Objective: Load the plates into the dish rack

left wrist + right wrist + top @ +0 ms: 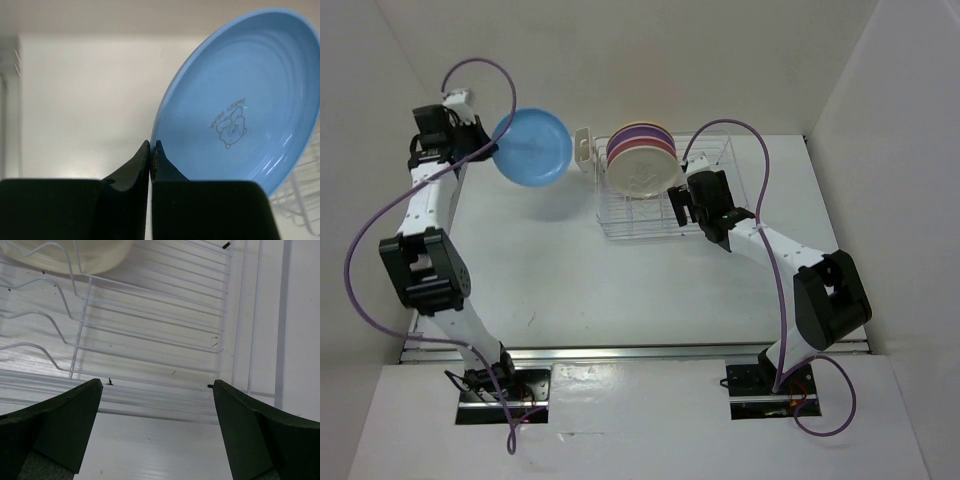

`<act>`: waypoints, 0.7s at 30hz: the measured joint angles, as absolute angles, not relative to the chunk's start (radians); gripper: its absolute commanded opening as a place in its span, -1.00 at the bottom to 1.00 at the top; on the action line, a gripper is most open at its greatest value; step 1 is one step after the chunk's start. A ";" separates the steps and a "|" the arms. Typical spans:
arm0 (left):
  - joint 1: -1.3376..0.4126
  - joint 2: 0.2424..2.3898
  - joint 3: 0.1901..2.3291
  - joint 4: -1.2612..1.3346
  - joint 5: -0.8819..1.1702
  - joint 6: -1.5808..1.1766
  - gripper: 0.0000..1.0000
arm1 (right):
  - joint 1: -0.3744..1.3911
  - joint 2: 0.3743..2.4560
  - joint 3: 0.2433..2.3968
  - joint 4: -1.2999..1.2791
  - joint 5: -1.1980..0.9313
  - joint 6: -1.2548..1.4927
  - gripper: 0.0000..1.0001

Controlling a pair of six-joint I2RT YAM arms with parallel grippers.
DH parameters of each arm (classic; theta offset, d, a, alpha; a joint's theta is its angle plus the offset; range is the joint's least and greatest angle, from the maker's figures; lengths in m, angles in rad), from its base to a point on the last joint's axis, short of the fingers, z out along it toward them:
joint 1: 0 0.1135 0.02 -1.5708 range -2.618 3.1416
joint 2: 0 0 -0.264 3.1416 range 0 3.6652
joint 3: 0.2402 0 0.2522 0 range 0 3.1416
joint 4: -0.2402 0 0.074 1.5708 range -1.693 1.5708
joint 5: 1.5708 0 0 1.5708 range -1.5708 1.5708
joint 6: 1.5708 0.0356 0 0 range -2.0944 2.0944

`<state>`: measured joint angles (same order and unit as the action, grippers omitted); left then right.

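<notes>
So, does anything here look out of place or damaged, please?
Nothing stands out: the left gripper pinches the sky blue plate by its rim, and the other plates stand on edge in the dish rack.

A white table (540, 280) spreads beneath the left gripper (492, 150) and the right gripper (678, 208); a plain white back wall (620, 60) rises beyond both; white side walls stand outward of each; a metal rail (640, 352) edges the table on the near side; light even, shadows soft.
</notes>
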<state>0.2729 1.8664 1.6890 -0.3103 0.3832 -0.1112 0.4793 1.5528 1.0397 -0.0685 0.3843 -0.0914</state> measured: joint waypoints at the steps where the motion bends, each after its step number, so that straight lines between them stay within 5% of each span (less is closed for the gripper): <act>1: 0.275 1.792 1.650 -0.234 0.410 -0.110 -1.00 | 0.479 1.553 1.040 -0.068 0.383 -0.091 1.00; 5: 0.235 1.554 1.525 0.062 0.472 -0.080 -1.00 | 0.479 1.553 1.040 -0.069 0.381 -0.090 1.00; 9: -0.004 1.425 1.343 0.413 0.354 0.110 -1.00 | 0.479 1.553 1.040 -0.070 0.380 -0.090 1.00; 13: -0.249 1.448 1.130 0.722 0.246 0.303 -1.00 | 0.479 1.553 1.040 -0.070 0.381 -0.090 1.00; 21: -0.275 1.592 0.977 0.981 0.090 0.477 -1.00 | 0.479 1.553 1.040 -0.070 0.386 -0.091 1.00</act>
<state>-0.2752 1.5917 0.9768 0.9813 0.0898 0.4767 0.4793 1.5528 1.0397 -0.0700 0.3859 -0.0906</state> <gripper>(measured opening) 0.015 0.999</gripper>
